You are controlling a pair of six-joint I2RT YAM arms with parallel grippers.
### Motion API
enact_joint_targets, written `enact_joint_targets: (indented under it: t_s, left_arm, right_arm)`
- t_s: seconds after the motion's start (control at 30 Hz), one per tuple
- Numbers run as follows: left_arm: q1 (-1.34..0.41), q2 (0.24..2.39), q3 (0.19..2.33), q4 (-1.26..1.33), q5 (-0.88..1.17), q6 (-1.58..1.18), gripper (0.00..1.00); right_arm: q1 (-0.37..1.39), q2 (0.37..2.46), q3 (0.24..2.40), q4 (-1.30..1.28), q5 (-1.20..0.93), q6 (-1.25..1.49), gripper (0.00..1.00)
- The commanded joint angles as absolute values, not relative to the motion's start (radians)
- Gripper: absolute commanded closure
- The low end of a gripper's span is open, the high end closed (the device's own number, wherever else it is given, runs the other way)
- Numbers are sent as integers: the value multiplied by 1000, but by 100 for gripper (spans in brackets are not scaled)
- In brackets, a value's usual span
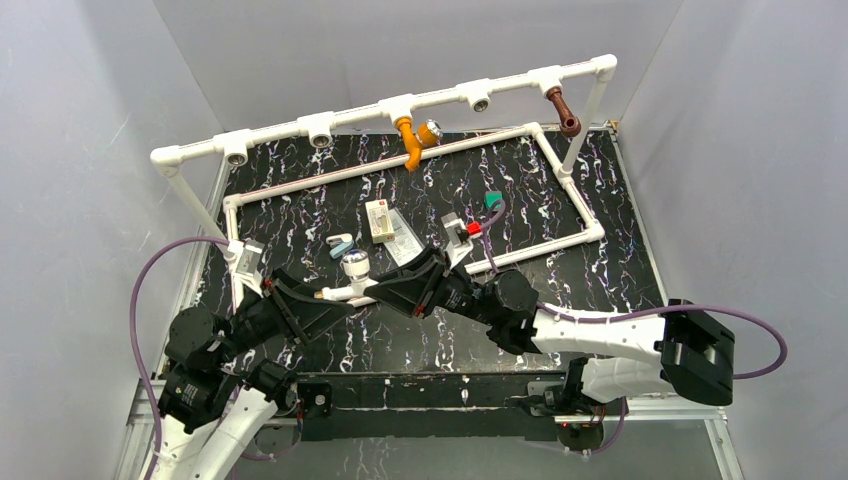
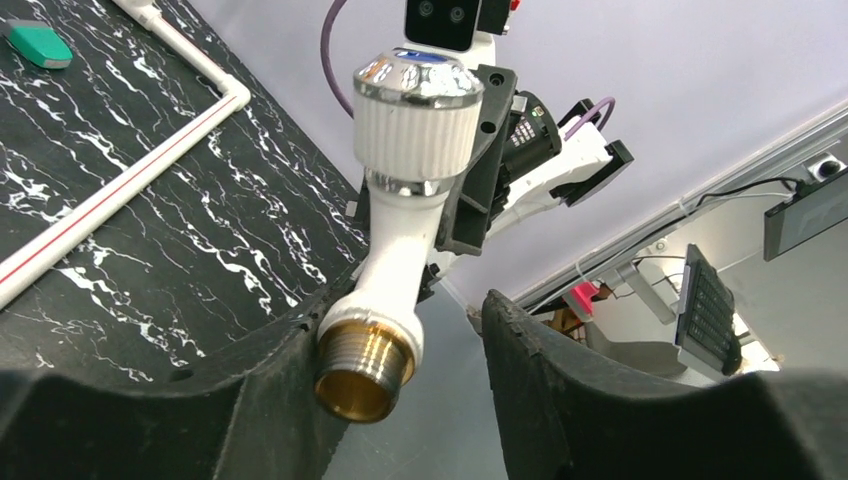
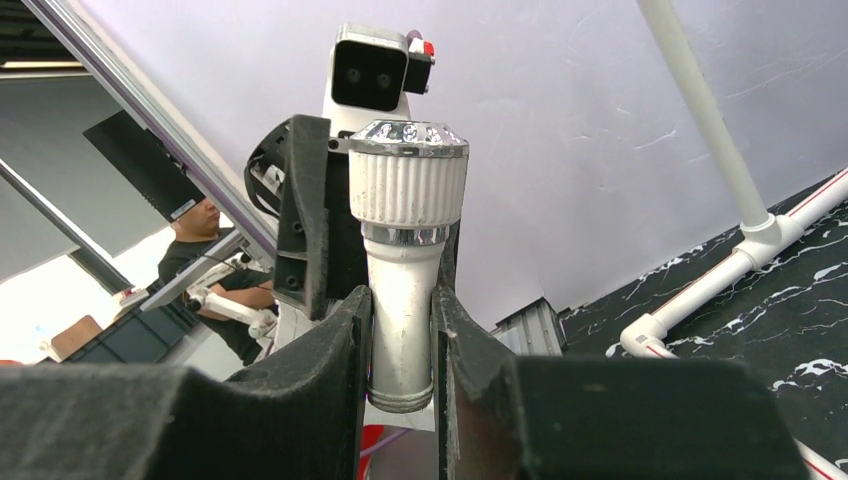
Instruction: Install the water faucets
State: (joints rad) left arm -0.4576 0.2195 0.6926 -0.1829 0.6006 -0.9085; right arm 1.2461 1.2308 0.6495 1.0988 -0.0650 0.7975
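The white faucet (image 2: 400, 250) is smooth glossy plastic, with a ribbed knob (image 2: 418, 140), mirror-chrome cap (image 2: 418, 75) and brass threaded end (image 2: 362, 370). The right tool (image 3: 403, 300) is matt, grainy black plastic; the worktop (image 2: 150, 250) is polished marble-look.

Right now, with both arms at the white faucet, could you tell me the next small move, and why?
Probably close the left gripper, whose jaws stand open with a gap around the brass thread of the white faucet; the right gripper clamps its stem, so a handover looks due.

top: overhead, rear, looking down | wrists: close-up — facing each other, share white faucet (image 2: 395, 260)
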Motion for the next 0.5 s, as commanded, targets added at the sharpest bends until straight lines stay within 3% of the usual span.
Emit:
enact_joint_targets:
  t_s: [0.0, 0.13, 0.47]
  left_arm:
    - [-456, 215, 714, -184, 585, -888, 52]
    - [-456, 218, 724, -201, 575, -872, 53]
    - [-456, 216, 729, -210, 558, -868, 45]
  right_arm:
    - [1253, 1186, 650, 1147, -32, 787, 99]
    - [1256, 1183, 644, 1141, -41, 798, 99]
    - [1258, 1180, 623, 1146, -49, 824, 99]
